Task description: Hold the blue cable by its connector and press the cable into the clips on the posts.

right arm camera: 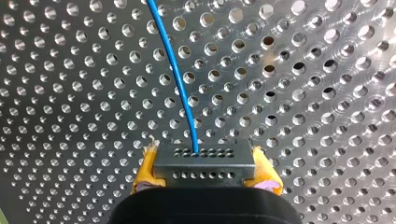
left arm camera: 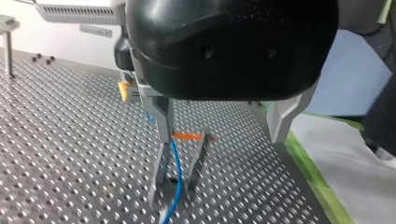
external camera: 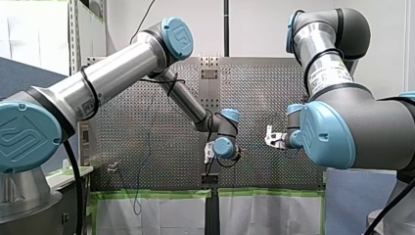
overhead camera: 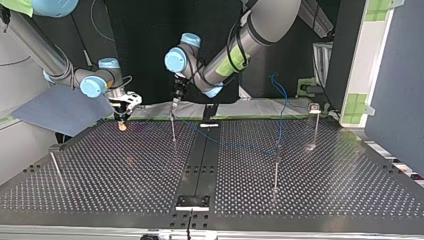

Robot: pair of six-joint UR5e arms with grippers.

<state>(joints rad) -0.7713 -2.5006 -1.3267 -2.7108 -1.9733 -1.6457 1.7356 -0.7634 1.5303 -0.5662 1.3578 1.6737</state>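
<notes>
Four posts (overhead camera: 276,172), one blue cable (right arm camera: 180,88): my right end effector (right arm camera: 204,161) clamps its connector (right arm camera: 205,173), my left end effector (left arm camera: 173,198) straddles the cable, fingers (left arm camera: 161,168) apart; clips indiscernible.

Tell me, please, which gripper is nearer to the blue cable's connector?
Right. My right gripper is shut on the connector, between its yellow pads; my left gripper stands further along the blue cable, which runs between its fingers.

Blue cable (left arm camera: 176,172) hangs between my left gripper's (left arm camera: 173,200) parted metal fingers (left arm camera: 161,168), possibly touching one.
</notes>
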